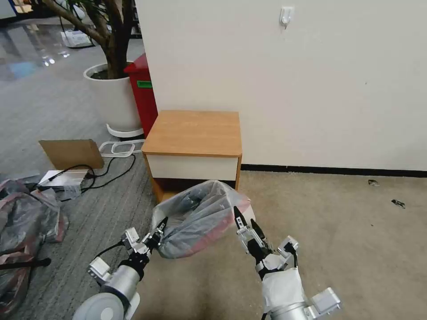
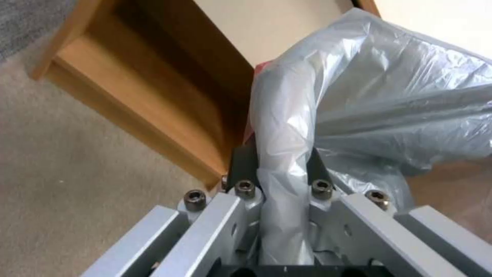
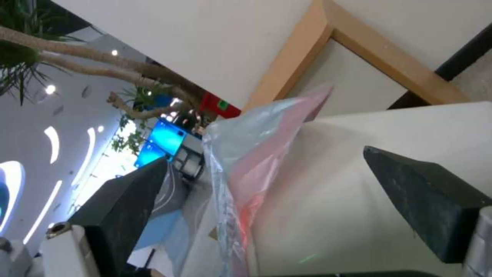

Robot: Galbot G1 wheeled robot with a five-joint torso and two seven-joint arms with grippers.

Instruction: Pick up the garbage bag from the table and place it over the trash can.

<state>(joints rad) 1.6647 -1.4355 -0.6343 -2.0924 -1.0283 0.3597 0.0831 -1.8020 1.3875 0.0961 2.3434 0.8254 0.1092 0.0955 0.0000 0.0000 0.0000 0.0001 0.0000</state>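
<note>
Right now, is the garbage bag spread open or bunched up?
Spread open: the garbage bag gapes over the trash can, its edge clamped in the left gripper; the right gripper is open beside it.

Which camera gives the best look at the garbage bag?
The head view: the garbage bag shows whole, mouth open. The left wrist view shows a fold pinched in the left gripper; the right wrist view, one edge between the open right gripper fingers.

Trash can (image 1: 247,212) mostly behind bag (image 1: 200,218)

The carpeted floor (image 1: 338,231) carries the table (image 1: 195,133), a heap of bags (image 1: 26,222) and cardboard (image 1: 71,153)
</note>
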